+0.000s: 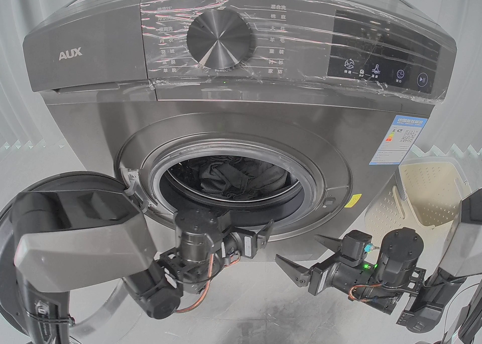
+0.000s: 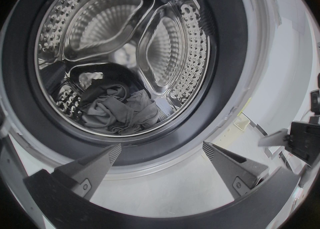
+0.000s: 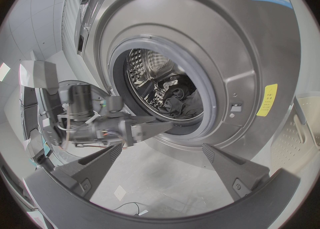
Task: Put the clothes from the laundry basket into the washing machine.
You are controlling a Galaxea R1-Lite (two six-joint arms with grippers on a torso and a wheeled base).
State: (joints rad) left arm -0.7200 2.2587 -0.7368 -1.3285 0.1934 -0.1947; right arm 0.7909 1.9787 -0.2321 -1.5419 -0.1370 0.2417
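Now we hold left gripper point(image 2: 160, 146) and right gripper point(image 3: 161, 147) spread wide, empty; the clothes point(image 2: 116, 112) seem soft, light, best pinched at a raised fold.

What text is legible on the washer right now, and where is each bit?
"AUX": detergent drawer of the washing machine.
Programme labels around the dial: Chinese, blurred under film.
Touch panel captions: too small.
Blue energy label, yellow sticker: unreadable.

Metal, cloth, plastic
Washer point(image 1: 100, 119) brushed metal; drum point(image 2: 110, 16) glossy steel; clothes point(image 2: 116, 112) matt dark cloth; basket point(image 1: 432, 194) cream perforated plastic.
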